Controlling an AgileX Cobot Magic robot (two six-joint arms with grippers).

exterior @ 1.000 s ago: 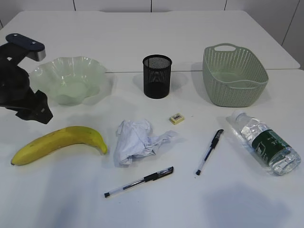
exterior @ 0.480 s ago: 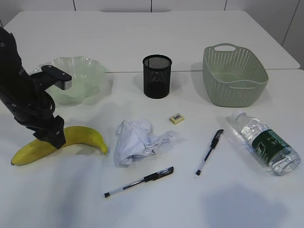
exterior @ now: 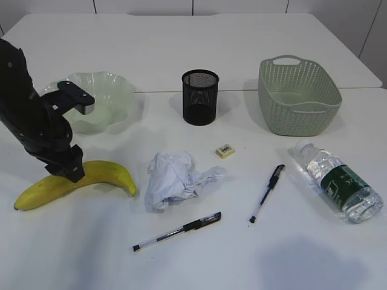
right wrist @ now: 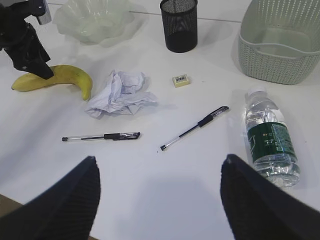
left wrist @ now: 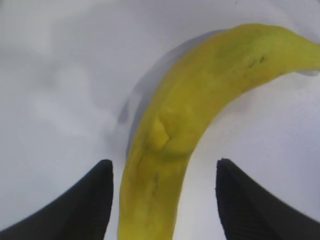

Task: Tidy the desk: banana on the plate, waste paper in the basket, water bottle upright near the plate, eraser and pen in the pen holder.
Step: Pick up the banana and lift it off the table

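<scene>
Bright, even light throughout; soft shadows on the white table. The left wrist view is blurred, the banana soft-edged.

The pen holder is black wire mesh, matt. Left of it, the plate looks like translucent green glass or plastic, glossy. Right of it, the basket is matt perforated plastic. In front, the waste paper is crumpled and the banana smooth-skinned.
</scene>
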